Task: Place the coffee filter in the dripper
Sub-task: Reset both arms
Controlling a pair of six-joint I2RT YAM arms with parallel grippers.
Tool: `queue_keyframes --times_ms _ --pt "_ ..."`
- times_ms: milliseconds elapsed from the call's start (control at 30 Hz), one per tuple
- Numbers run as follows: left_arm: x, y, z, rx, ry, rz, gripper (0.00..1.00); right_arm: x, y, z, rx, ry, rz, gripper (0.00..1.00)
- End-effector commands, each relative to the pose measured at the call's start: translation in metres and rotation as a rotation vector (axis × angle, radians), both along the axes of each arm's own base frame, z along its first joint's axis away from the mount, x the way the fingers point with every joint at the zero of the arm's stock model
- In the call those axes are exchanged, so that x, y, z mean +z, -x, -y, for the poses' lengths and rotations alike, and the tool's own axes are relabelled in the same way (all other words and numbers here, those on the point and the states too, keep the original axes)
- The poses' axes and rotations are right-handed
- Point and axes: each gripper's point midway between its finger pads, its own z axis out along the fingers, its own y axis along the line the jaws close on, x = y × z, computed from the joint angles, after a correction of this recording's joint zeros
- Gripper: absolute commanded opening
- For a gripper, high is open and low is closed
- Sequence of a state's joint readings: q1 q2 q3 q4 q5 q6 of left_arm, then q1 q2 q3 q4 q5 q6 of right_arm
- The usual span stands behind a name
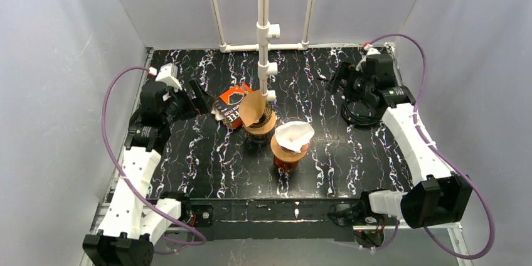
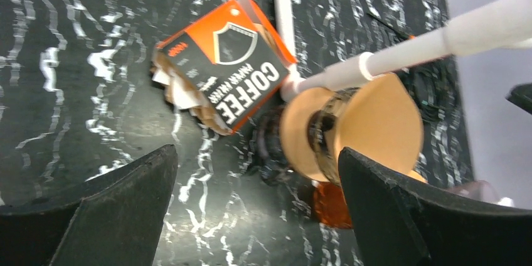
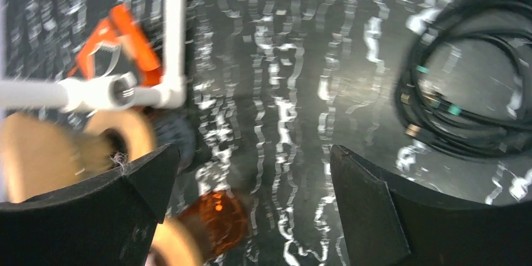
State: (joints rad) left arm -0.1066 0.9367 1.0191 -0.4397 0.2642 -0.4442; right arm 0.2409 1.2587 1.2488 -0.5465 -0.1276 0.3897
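**Top view.** A black, white-veined table (image 1: 188, 172) carries two drippers near its centre. The rear dripper (image 1: 262, 127), with a pale wooden collar, holds a brown filter (image 1: 253, 108). This filter is folded flat, with its narrow end down in the collar and its rounded wide edge up. Its long axis is nearly upright, leaning slightly left. Just to the right and nearer, the amber-glass front dripper (image 1: 285, 160) holds a white filter (image 1: 293, 134), spread open with its mouth upward. A filter box (image 1: 229, 105) lies just left of the rear dripper; its lettering is too small to read here. A white pipe frame (image 1: 263, 34) rises behind. The left gripper (image 1: 199, 96) and right gripper (image 1: 339, 78) hover well apart from the drippers. A coiled cable (image 1: 361, 114) lies by the right gripper.

**Left wrist view.** The left gripper (image 2: 256, 153) has its fingers spread wide with nothing between them. The filter box (image 2: 232, 71), orange and black, bears a shield emblem and "COFFEE" in large white letters. A smaller line beneath appears to read "PAPER FILTER". The brown filter (image 2: 383, 122) fans out toward the right of the frame from the collar of the rear dripper (image 2: 298, 131). The front dripper (image 2: 327, 206) shows just below.

**Right wrist view (blurred).** The right gripper (image 3: 252, 153) is likewise spread and empty. The brown filter (image 3: 37, 153) extends leftward from the rear dripper (image 3: 125, 131). The front dripper (image 3: 216, 216) sits lower, and the cable (image 3: 464, 109) lies to the right.
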Motion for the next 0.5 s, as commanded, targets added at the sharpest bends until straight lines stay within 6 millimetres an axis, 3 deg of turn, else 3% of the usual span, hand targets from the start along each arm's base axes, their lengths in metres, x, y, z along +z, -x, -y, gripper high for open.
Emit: queue_keyframes --times_ms 0,233,467 --pt "0.001 -0.009 -0.039 0.163 -0.135 0.139 0.98 -0.006 -0.017 0.055 -0.241 0.035 0.099 0.98" --pt "-0.028 -0.010 -0.073 0.327 -0.223 0.227 0.98 -0.052 -0.005 0.132 -0.566 0.285 0.141 0.98" --pt "-0.049 -0.013 -0.080 0.329 -0.295 0.316 0.98 -0.069 0.007 0.155 -0.599 0.416 0.191 0.98"
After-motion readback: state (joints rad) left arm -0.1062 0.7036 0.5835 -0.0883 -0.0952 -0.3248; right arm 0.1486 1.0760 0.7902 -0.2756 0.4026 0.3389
